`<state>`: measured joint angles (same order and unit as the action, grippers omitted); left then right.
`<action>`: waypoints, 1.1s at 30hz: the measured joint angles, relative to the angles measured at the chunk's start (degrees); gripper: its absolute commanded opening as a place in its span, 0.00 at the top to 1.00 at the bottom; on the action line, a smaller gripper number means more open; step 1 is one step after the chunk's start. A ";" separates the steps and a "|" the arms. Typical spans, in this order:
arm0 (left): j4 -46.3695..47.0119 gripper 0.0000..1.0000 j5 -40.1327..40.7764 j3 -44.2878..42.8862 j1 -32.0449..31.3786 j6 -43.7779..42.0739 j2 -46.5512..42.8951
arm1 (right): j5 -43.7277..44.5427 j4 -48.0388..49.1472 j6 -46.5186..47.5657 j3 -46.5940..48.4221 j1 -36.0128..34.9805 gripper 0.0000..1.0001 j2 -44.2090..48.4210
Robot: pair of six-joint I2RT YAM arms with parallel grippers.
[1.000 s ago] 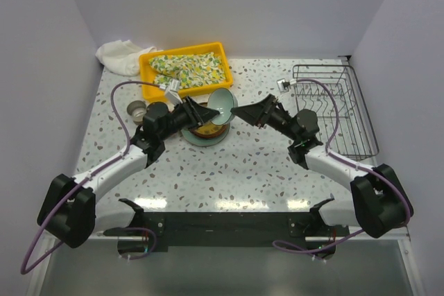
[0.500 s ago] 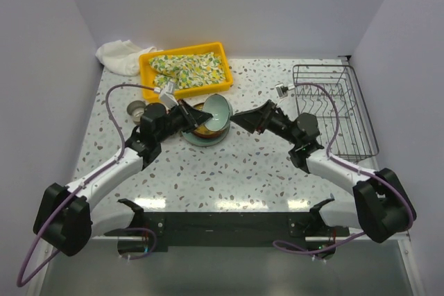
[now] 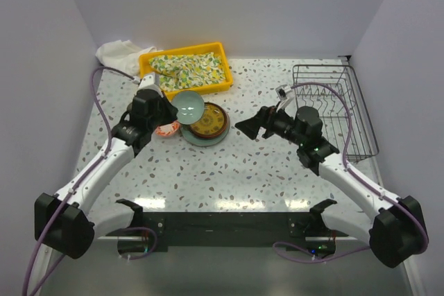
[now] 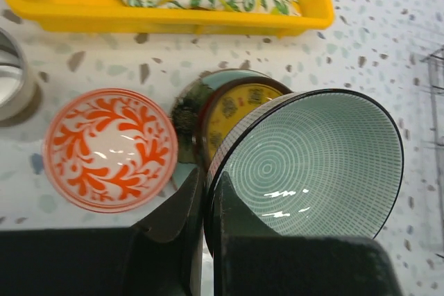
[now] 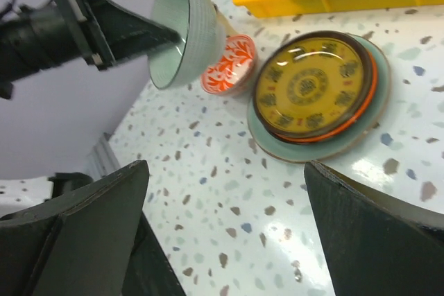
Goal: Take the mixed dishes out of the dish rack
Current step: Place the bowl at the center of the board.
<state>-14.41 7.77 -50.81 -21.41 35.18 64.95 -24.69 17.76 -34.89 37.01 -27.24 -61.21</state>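
Left wrist view: our left gripper (image 4: 206,195) clamps the celadon bowl (image 4: 312,164) by its rim; the right gripper (image 3: 244,126) is spread, empty. We judge set-down is next, on the table (image 4: 361,53) beside the red-patterned white bowl (image 4: 109,149).

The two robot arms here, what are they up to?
They are emptying a dish rack. The left end effector grips a celadon bowl by its rim, tilted in the air near a red-patterned bowl and stacked plates on the table. The right end effector is open and empty, between the plates and the rack.
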 measured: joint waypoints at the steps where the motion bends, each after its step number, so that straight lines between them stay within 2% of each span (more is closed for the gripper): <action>1: -1.07 1.00 0.96 -0.87 0.63 -1.05 0.59 | 0.59 -1.88 1.29 0.42 0.00 0.02 0.39; 6: -5.64 1.00 5.70 -4.63 4.90 -5.92 6.62 | 2.80 -8.33 6.27 1.33 0.00 0.02 1.27; 12: -9.53 1.00 8.98 -6.27 5.62 -9.33 13.75 | 4.24 -11.39 8.59 1.33 0.00 0.02 1.38; 25: -10.91 1.00 10.99 -6.91 9.14 -10.38 20.90 | 4.72 -14.97 12.98 1.33 0.00 0.02 1.70; 29: -10.51 0.86 10.75 -6.91 10.23 -10.34 21.42 | 4.72 -15.43 13.62 1.33 0.00 0.02 1.70; 33: -10.45 0.77 10.29 -6.91 10.56 -10.34 21.68 | 4.72 -15.67 14.01 1.33 0.00 0.02 1.66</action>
<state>-24.86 18.06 -57.71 -10.85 24.84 86.63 -19.97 2.09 -20.88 38.35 -27.24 -59.55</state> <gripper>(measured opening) 0.173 0.983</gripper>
